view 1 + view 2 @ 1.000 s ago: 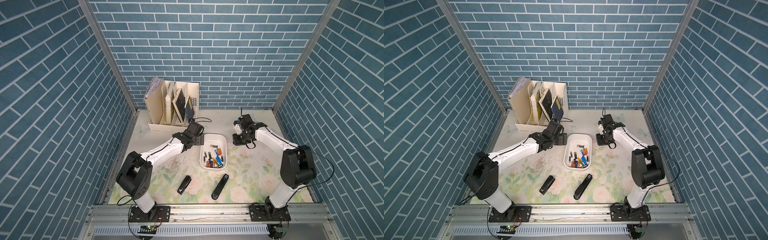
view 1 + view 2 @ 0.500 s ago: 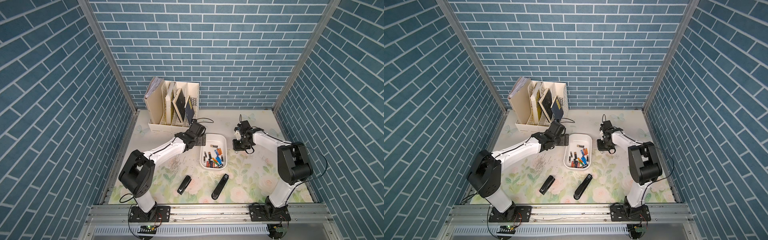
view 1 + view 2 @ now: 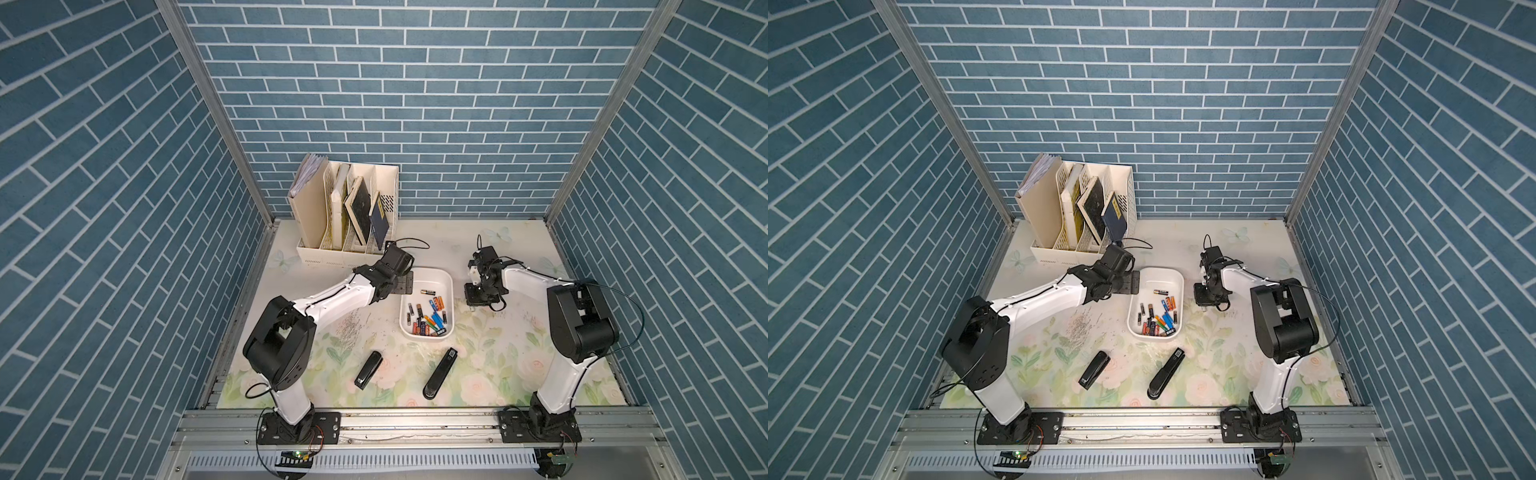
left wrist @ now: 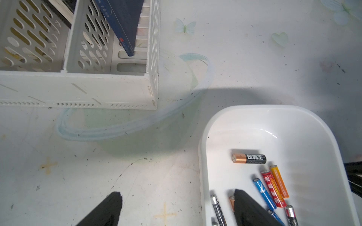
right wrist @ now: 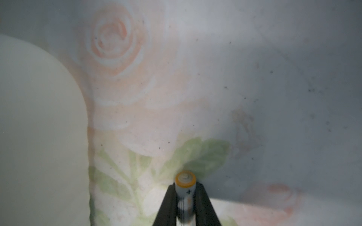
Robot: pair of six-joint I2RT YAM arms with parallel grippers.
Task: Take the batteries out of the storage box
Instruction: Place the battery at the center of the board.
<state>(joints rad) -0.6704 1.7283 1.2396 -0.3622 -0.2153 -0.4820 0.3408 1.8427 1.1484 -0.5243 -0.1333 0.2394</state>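
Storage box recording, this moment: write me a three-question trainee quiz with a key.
1. True or false: the right claw is shut on a battery beside the storage box.
2. The left claw is: A) shut on a battery; B) open, one finger over the box and one outside it; C) out of view.
3. How many black staplers are in view?
Key: 1 true; 2 B; 3 two.
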